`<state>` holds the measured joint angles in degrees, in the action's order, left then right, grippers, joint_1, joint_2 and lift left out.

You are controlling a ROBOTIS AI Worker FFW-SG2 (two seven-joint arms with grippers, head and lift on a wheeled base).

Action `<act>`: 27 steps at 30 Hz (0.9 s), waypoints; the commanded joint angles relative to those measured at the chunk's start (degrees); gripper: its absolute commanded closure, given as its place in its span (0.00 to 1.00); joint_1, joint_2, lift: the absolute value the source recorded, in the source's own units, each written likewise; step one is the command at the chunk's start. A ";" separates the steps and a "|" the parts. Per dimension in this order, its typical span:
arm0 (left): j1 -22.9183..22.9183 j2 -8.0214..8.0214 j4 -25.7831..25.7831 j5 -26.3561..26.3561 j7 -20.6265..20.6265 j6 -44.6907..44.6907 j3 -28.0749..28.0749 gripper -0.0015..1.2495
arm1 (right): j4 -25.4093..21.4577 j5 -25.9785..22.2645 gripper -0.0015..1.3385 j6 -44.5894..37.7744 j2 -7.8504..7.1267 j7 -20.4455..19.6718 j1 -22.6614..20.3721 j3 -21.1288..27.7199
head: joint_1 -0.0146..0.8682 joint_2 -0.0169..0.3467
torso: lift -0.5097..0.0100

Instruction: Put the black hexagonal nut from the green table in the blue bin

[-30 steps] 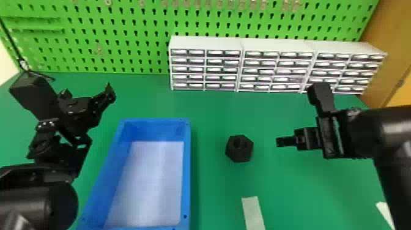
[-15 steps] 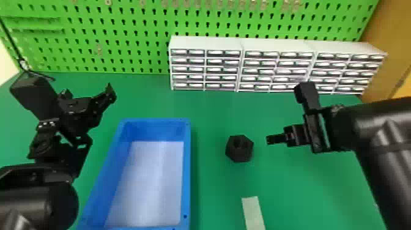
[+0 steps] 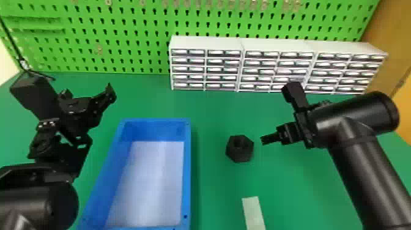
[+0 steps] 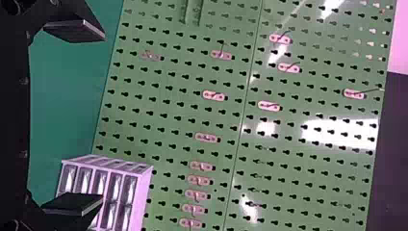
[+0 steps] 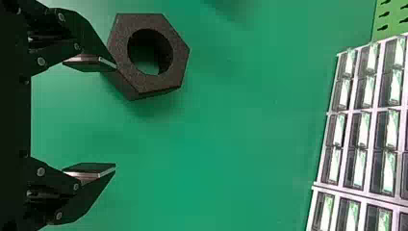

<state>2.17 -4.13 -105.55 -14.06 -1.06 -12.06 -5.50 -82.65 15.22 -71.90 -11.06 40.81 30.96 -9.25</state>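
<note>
Right pincer [image 3: 264, 140] points left near nut [image 3: 241, 154], spread wide, empty; left pincer [image 3: 88, 90] wide, empty, near bin [image 3: 186, 183].

Spreads plain green over the table [image 3: 214, 110], brighter green across the pegboard [image 3: 134, 18], dotted in rows with dark holes [image 3: 209, 13]. Shines blue on the bin [image 3: 187, 171], whitish on its floor [image 3: 153, 183]. Shows black on the hexagonal nut [image 3: 240, 154] (faintly speckled, up close). Grids the drawer cabinets [image 3: 278, 46] in white and dark.
</note>
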 commanded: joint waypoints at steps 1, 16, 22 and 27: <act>-0.06 0.00 0.00 0.00 0.01 0.02 -0.04 0.09 | 1.44 0.43 0.39 1.76 0.42 -0.03 0.24 0.90 | 0.80 0.07 | 0.79; 0.03 0.00 0.00 0.09 0.01 -0.07 -0.04 0.09 | 9.44 -0.98 0.39 9.41 1.92 -0.12 2.70 0.99 | 0.80 0.07 | 0.79; 0.03 0.00 0.00 0.09 0.01 -0.07 -0.04 0.09 | 12.52 -1.77 0.39 11.96 2.53 -0.12 3.41 0.64 | 0.80 0.07 | 0.79; 0.03 0.00 0.00 0.09 0.01 0.02 -0.04 0.09 | 15.07 -2.48 0.39 13.98 2.97 -0.12 3.93 0.29 | 0.80 0.07 | 0.79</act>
<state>2.20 -4.13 -105.56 -13.97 -1.07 -12.05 -5.54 -69.58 13.27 -59.44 -8.48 40.69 34.46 -8.67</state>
